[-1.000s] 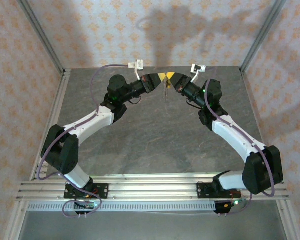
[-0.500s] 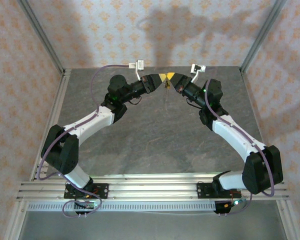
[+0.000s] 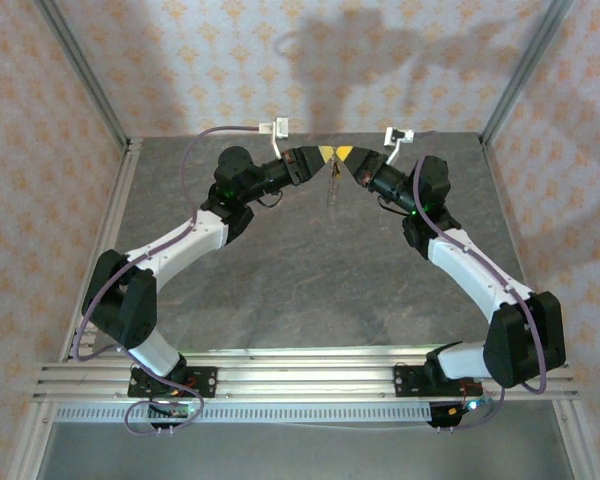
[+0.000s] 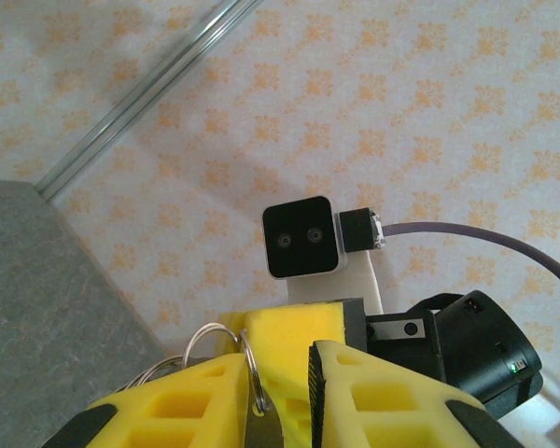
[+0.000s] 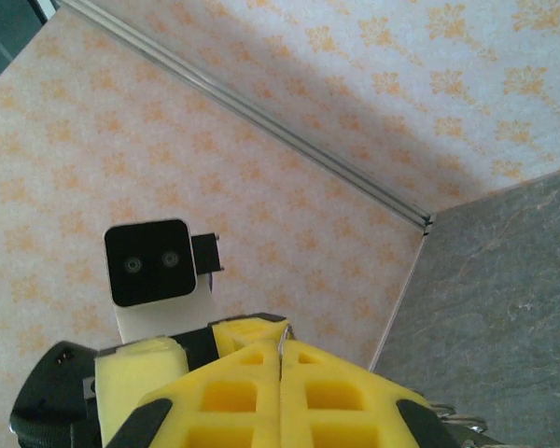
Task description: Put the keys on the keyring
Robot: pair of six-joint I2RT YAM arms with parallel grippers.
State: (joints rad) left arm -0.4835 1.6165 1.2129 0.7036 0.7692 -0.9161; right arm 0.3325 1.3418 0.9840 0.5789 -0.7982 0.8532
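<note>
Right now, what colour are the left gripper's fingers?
Yellow. The fingers show best in the left wrist view.

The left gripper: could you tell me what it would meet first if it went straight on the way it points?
Most likely the right gripper, yellow foam straight ahead of the left gripper in the left wrist view, just past the thin metal ring between the left jaws; depth is unclear.

Walls (image 3: 180, 60): pale pink paper with orange floral motifs, at back and both sides; soft shadows at upper centre.
Table (image 3: 300, 290): grey mottled stone-look top, centre of frame.
Posts (image 3: 80, 70): aluminium, slanting at upper left and upper right.
Rails (image 3: 300, 365): ribbed aluminium, across the bottom.
Light: even, diffuse.
</note>
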